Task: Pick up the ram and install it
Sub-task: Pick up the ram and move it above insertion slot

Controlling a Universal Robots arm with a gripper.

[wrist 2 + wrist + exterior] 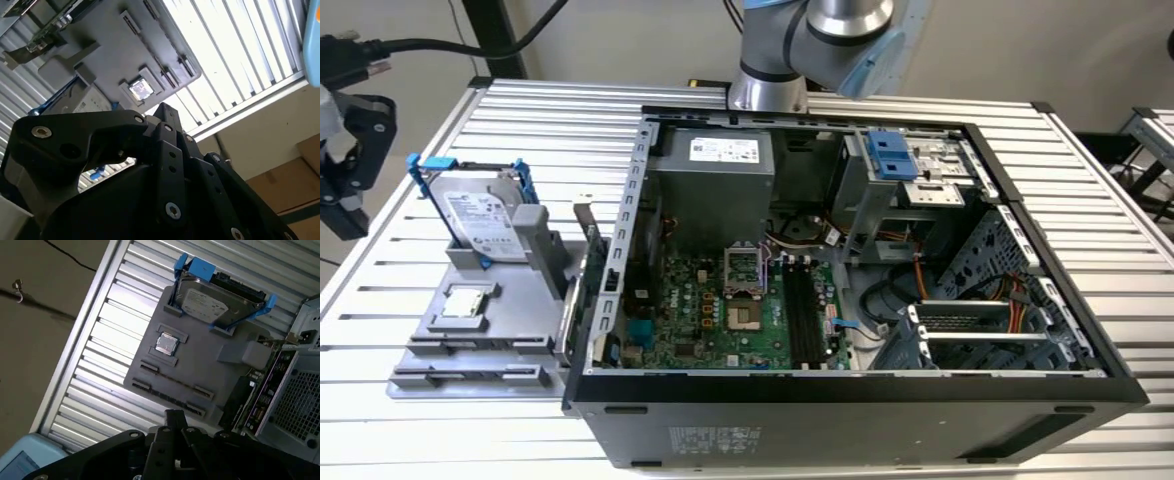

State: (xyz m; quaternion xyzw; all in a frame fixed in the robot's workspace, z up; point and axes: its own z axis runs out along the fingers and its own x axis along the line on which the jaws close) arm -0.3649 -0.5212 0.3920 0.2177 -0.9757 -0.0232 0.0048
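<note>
The ram (169,398), as far as I can judge, is the thin dark strip standing on edge in a long slot of the flat grey plastic fixture plate (200,362), along the plate's edge nearest the black metal hand (175,416). It is too slender to be sure of. The hand hangs off past the counter's edge at the far left of the exterior view (344,200), well apart from the plate and carrying nothing that I can see. Its fingers are together. The step in hand looks like the reach for the ram. Done well, I think, the hand would come square over the slot, take the strip across its flat faces near the middle, and draw it straight out without twisting. Near it on the same plate sit the small square silver processor chip (166,344) and, further along, the silver labelled hard drive in its blue frame (215,305), which stands proud and could be brushed. At the centre of the exterior view lies the open black computer case (854,405) on the ribbed aluminium counter (1121,300). Its green motherboard (700,320) carries long black memory slots (803,315). The case's raised side wall (630,230) stands between plate and board.
</note>
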